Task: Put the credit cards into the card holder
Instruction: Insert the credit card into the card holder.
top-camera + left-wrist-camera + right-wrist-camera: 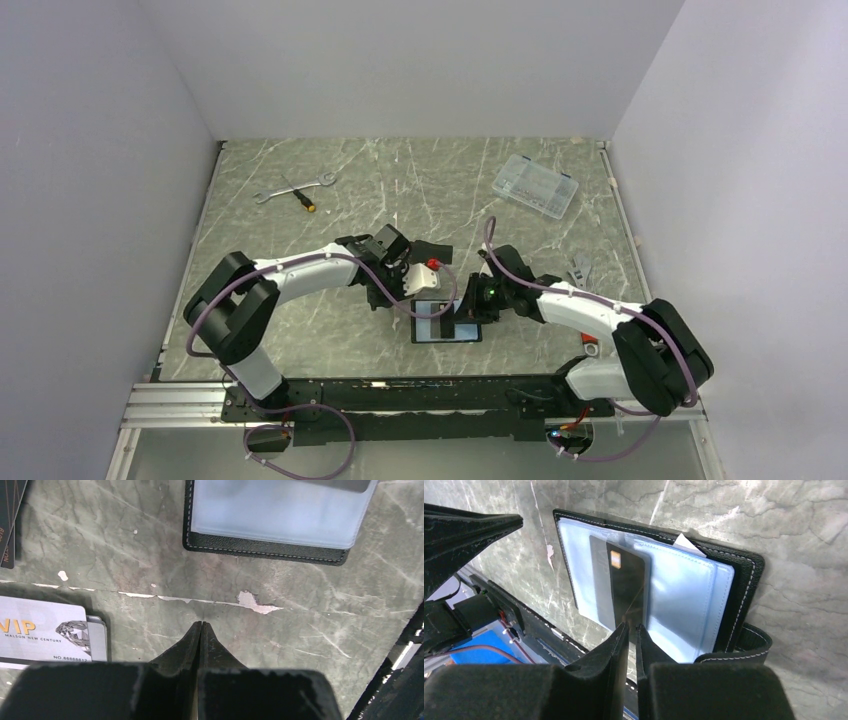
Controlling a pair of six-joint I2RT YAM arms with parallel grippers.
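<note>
Credit card point(625, 587), thin, stiff, slick: we judged its near edge, at the tips of the right gripper point(631, 626) (nearly closed; grip unclear), the best hold.

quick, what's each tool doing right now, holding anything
left tool: closed, holding nothing.
right tool: nearly closed at the edge of the black card at the wallet; whether it grips the card cannot be told.

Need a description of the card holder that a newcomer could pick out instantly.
On the green marbled table, look toward the near edge, between the left gripper and right gripper. The card holder lies open there: black stitched cover, pale blue sleeves, unlike the flat loose VIP card nearby.
</note>
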